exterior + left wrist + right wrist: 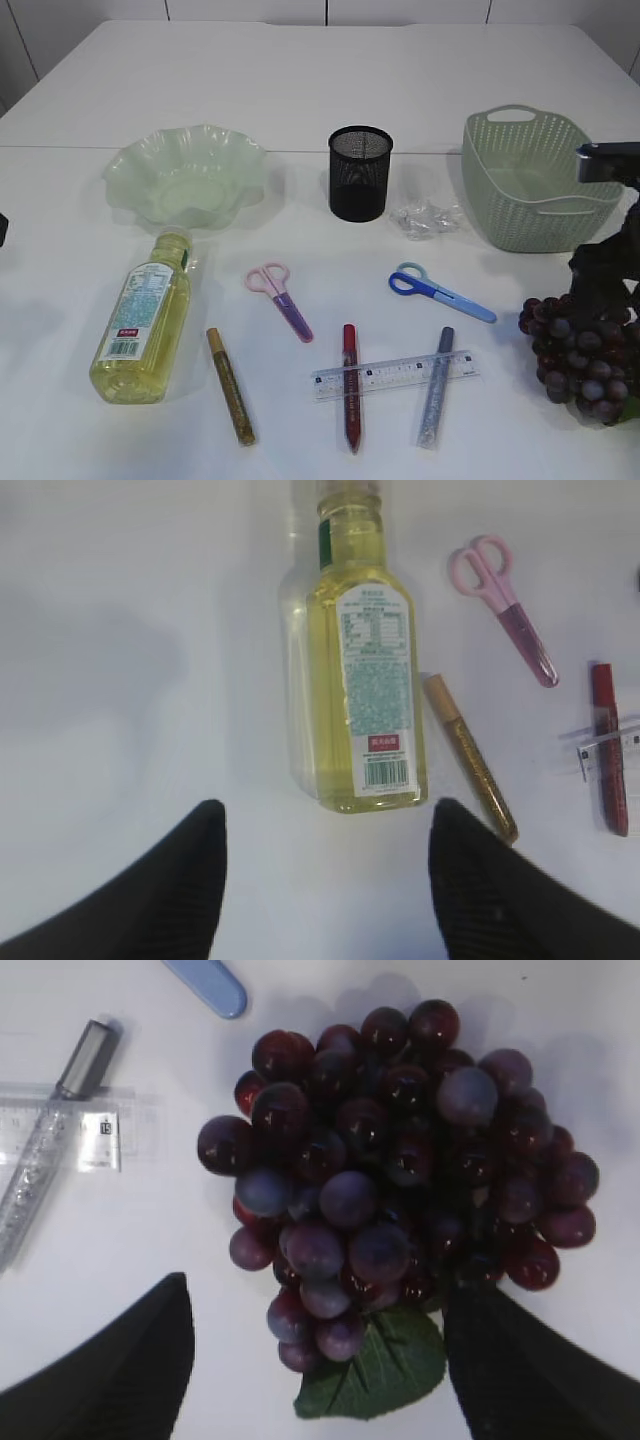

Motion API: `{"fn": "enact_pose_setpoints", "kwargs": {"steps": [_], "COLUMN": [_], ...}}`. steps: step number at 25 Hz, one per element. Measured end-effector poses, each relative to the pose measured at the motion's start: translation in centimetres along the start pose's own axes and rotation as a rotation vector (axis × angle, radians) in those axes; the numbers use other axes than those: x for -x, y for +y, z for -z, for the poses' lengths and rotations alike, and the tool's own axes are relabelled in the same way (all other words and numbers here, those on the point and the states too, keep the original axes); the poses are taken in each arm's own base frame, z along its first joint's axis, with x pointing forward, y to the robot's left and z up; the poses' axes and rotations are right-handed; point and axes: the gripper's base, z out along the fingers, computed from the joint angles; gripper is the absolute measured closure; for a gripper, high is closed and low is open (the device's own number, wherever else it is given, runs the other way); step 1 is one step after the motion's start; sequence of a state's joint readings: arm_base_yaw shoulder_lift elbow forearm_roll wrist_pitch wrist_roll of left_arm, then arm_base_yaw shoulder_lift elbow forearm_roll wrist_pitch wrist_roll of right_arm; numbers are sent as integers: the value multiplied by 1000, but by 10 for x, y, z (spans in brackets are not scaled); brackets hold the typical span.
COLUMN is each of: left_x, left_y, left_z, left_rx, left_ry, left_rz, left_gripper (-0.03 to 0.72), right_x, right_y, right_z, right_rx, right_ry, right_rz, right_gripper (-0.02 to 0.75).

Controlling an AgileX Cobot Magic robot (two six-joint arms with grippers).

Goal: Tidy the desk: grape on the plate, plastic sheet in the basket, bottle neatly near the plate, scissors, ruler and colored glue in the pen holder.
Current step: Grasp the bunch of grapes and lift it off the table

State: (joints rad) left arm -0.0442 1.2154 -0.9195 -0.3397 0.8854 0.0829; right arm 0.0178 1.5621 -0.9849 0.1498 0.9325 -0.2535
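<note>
Step in hand, by judgement: grape pickup. Right gripper [315, 1360] spread wide over grapes [400, 1160] at table's right edge, grasping nothing. Left gripper [325, 870] likewise released, left of bottle [355, 650]. Next: descend, clench gently, carry to plate [185, 178]. Plate, holder [360, 172], basket [535, 180] all held nothing.

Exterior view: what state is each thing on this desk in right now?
Bottle: lying on its side, capped.
Plate: empty.
Pen holder: upright; nothing seen inside.
Basket: upright, looks empty.
Pink scissors: closed.
Blue scissors: closed.
Ruler: flat, lying across two glue pens.
Grape: on the table.
Left gripper: open.
Right gripper: open.
</note>
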Motion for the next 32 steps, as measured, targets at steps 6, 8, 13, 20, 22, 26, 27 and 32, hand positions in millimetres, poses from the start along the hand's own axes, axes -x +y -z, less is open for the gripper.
{"fn": "enact_pose_setpoints", "kwargs": {"steps": [6, 8, 13, 20, 22, 26, 27, 32], "left_x": [-1, -1, -1, -1, -1, -1, -1, -2], "left_y": [-1, -1, -1, -1, -1, -1, -1, -1], "left_z": [1, 1, 1, 1, 1, 1, 1, 1], "left_rx": [-7, -7, -7, -7, -7, -7, -8, -9], "left_ry": [14, 15, 15, 17, 17, 20, 22, 32], "left_rz": [0, -2, -4, -17, -19, -21, -23, -23], "left_gripper": [221, 221, 221, 221, 221, 221, 221, 221], "right_x": [8, 8, 11, 16, 17, 17, 17, 17], "right_y": [-5, -6, -8, -11, -12, -13, -13, -13], "right_z": [-28, -35, -49, -71, -76, -85, -87, -90], "right_rx": [6, 11, 12, 15, 20, 26, 26, 28], "right_ry": [38, 58, 79, 96, 101, 113, 115, 121], "right_rz": [-5, -9, -13, -23, -31, -39, -40, -42], "right_gripper": [132, 132, 132, 132, 132, 132, 134, 214]}}
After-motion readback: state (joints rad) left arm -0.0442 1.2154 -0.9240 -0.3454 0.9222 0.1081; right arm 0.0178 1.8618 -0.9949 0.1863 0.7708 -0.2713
